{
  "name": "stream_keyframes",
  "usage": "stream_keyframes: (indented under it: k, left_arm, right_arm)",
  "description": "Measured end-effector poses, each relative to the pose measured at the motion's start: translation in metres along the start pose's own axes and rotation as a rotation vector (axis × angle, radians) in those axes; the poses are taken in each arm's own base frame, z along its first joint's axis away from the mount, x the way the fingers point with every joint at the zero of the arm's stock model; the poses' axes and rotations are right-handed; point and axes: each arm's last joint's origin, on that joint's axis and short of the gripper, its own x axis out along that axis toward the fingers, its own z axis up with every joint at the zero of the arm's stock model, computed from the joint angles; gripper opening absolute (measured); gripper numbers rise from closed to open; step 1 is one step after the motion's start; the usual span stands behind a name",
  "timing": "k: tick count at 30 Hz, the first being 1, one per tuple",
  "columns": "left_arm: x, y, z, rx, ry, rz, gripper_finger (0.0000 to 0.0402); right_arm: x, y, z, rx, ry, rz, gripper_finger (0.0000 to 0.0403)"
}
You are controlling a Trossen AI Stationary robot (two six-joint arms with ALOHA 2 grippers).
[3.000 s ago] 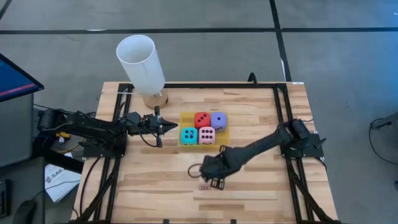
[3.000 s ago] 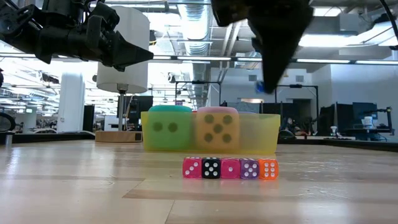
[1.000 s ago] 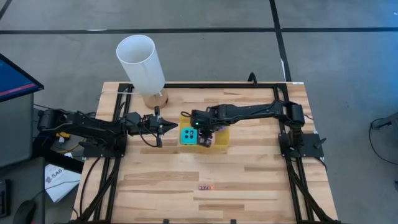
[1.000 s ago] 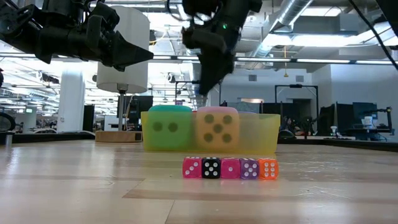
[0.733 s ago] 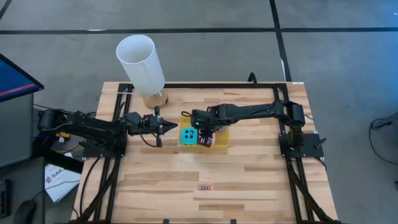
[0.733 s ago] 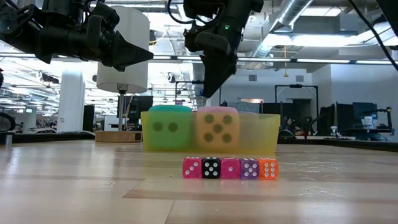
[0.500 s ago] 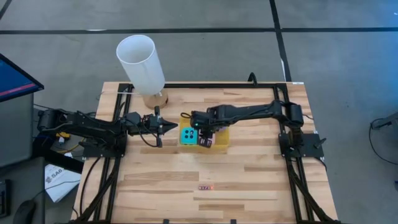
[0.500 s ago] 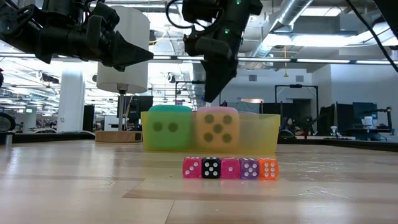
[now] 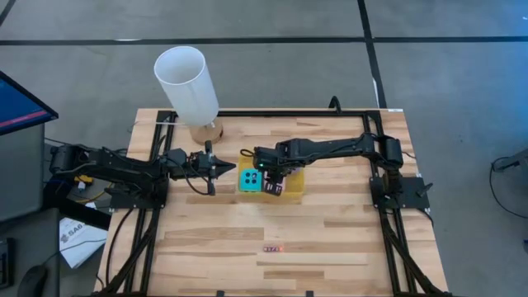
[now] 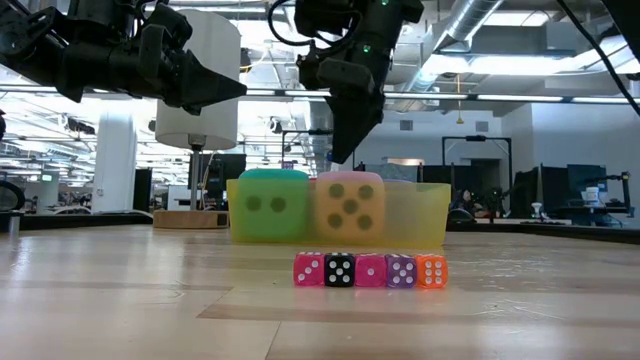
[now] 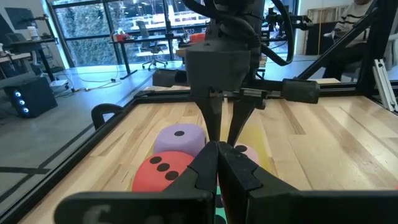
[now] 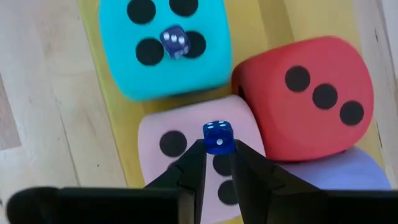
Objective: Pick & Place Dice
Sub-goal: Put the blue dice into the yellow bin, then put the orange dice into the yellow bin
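Right gripper hangs over the yellow tray mid-desk, jaws pinched on a tiny blue die; its arm hides the red and purple dice from above. Cyan die, a tiny purple die on top, pink die, red die and half-hidden purple die fill the tray. Left gripper waits just beside the tray's left edge, jaws closed, empty.

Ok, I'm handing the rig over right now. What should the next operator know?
Right gripper: shut on a small blue die, hovering over the pink die.
Left gripper: shut, empty, waiting left of the yellow tray.
Cyan die, pink die, red die and purple die sit in the tray.
Done: one small die rests on the cyan die.
Left: probably setting the blue one on pink; a row of small dice waits near the front.
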Motion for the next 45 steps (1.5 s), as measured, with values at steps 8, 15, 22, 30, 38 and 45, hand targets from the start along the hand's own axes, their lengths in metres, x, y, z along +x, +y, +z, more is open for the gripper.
stream_keyframes:
  k: [8,15,22,30,38,45]
  left_arm:
    - [0.0,0.0,0.0,0.0,0.0,0.0,0.0]
    - [0.0,0.0,0.0,0.0,0.0,0.0,0.0]
    - [0.0,0.0,0.0,-0.007,0.0,0.0,0.0]
    - [0.0,0.0,0.0,-0.01,0.0,0.0,0.0]
    - [0.0,0.0,0.0,-0.01,0.0,0.0,0.0]
    - [0.0,0.0,0.0,-0.01,0.001,0.0,0.0]
  right_arm:
    - [0.0,0.0,-0.003,0.025,0.032,-0.005,0.0064]
    - [0.0,0.0,-0.001,0.003,0.012,0.018,0.0069]
    - [0.0,0.001,-0.001,-0.007,0.012,0.022,0.0119]
    - [0.0,0.001,-0.002,-0.004,0.021,0.02,0.0173]
    - [-0.001,0.0,-0.003,-0.003,0.029,0.017,0.0174]
    - [-0.022,-0.003,-0.002,-0.009,0.088,0.005,0.0142]
